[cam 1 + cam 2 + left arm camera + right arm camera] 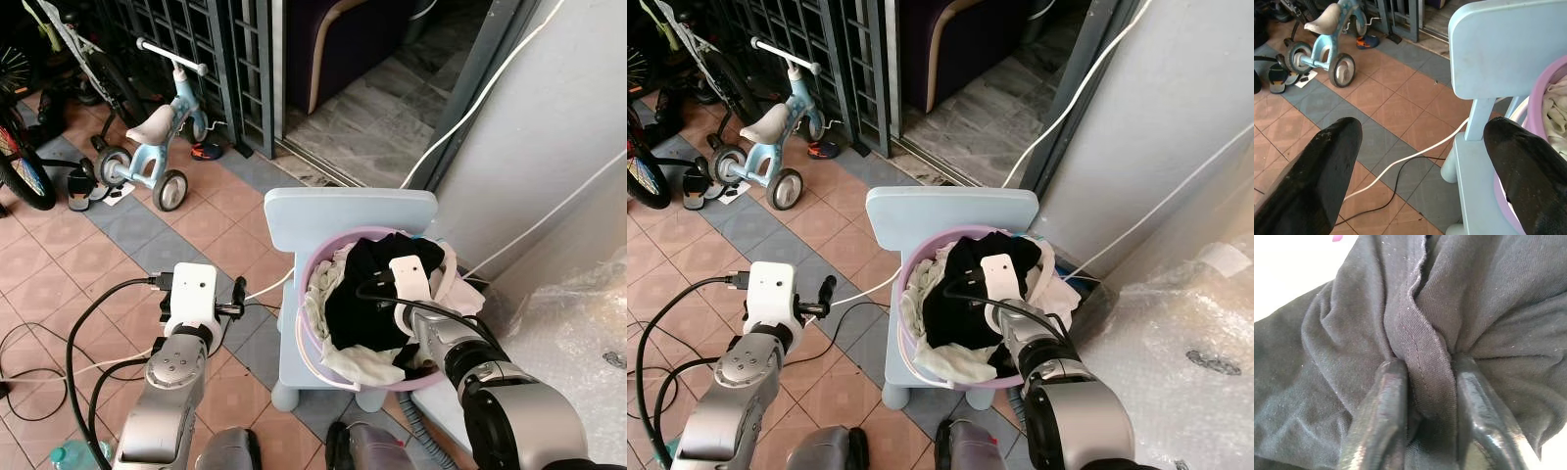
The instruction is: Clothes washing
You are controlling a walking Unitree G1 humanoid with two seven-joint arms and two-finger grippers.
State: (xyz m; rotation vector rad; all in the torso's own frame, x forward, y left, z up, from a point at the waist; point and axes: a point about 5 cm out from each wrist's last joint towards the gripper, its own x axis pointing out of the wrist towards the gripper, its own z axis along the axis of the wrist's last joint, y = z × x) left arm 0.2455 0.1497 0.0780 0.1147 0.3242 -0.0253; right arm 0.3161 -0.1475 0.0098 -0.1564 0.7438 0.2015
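A pale blue plastic chair (338, 217) stands on a tiled floor (211, 220), and a lilac laundry basin (315, 269) heaped with clothes sits on its seat. The right gripper (1422, 431) is down in the heap, its two black fingers (1382, 421) clenched on a raised fold of a black garment (1415, 340); the seam of the fold runs straight up between the fingertips, and dark cloth spreads away on both sides of them. Around the black garment in the basin lie white clothes (355, 360), some draped over the rim nearest the robot. The left gripper (1422, 161) hangs in the air just beside the chair, its fingers (1312, 176) spread wide and grasping nothing; between them the tiled floor shows, with a white cable (1415, 154) and a thinner black cable (1386, 188) trailing across it. One fingertip is near the chair's seat edge and the basin's rim. Beyond the fingertips, well apart, a child's blue tricycle (147, 137) is parked by a dark metal gate (211, 49).
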